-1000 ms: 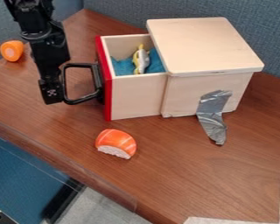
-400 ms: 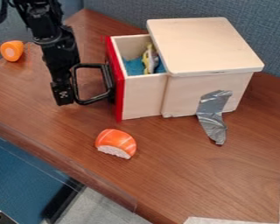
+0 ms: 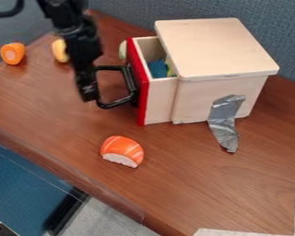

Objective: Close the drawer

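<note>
Brown wood-grain table (image 3: pixel 193 184), with a blue-grey fabric panel (image 3: pixel 276 27) standing behind it. On the table, at the right of centre, the drawer (image 3: pixel 160 99) is partly out of its pale wooden box (image 3: pixel 217 50), its red front (image 3: pixel 142 87) towards the left of the view. Inside the drawer lie a blue lining (image 3: pixel 158 68) and a bit of something yellow (image 3: pixel 169 69), partly under the box top. A black handle (image 3: pixel 119 103) sticks out from the red front.

The arm comes in from the upper left, and the gripper (image 3: pixel 88 94) hangs down at the outer side of the handle. I cannot tell how far open it is, nor whether it has hold of the handle.

Silver tape (image 3: pixel 226 117) runs from the box's near side down onto the table. In front of the drawer sits an orange-and-white toy sushi piece (image 3: pixel 122 150). Just behind the red front is a pale green thing (image 3: pixel 122 49); beside the arm, a yellowish piece (image 3: pixel 60 50), partly hidden, and farther left a rounded orange piece (image 3: pixel 13 53).
</note>
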